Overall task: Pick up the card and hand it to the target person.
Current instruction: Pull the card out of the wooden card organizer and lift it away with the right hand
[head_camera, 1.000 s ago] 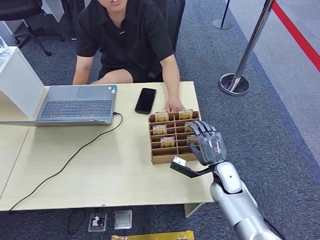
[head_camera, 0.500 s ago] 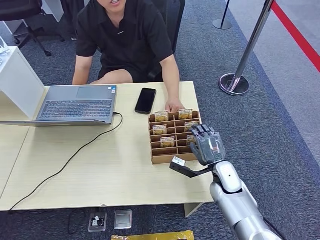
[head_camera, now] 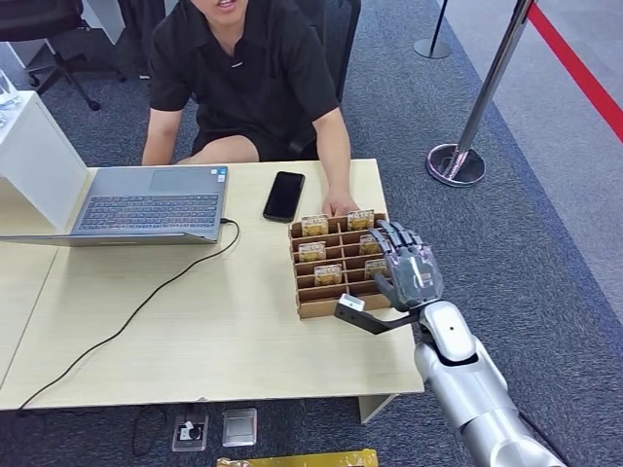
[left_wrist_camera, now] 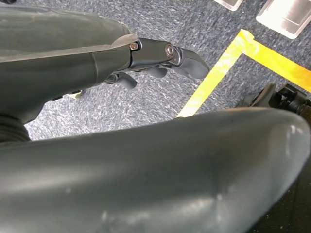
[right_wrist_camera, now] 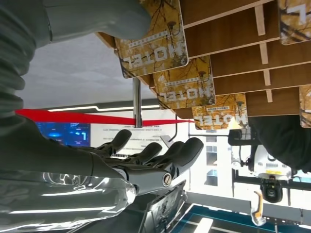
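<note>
From the head view, the right hand hangs over the right edge of a brown slotted rack standing on the pale wooden surface. Its fingers are spread and a little bent, and nothing is in its grasp. Several yellow cards stand upright in the rack's slots. A person in a black shirt sits on the far side of the surface, with one hand resting at the rack's far edge. A black phone lies just beyond the rack, and an open laptop sits well to the left with a black cable trailing from it.

In the left wrist view, the left hand hangs above grey carpet crossed by a yellow stripe; its dark fingers reach out nearly straight and hold nothing.

In the right wrist view, the right hand's dark fingers are extended and apart, clear of the rack. The thick grey thumb lies close beside the nearest card, printed HOTEL; whether it touches cannot be told. More cards stand in the slots behind.
</note>
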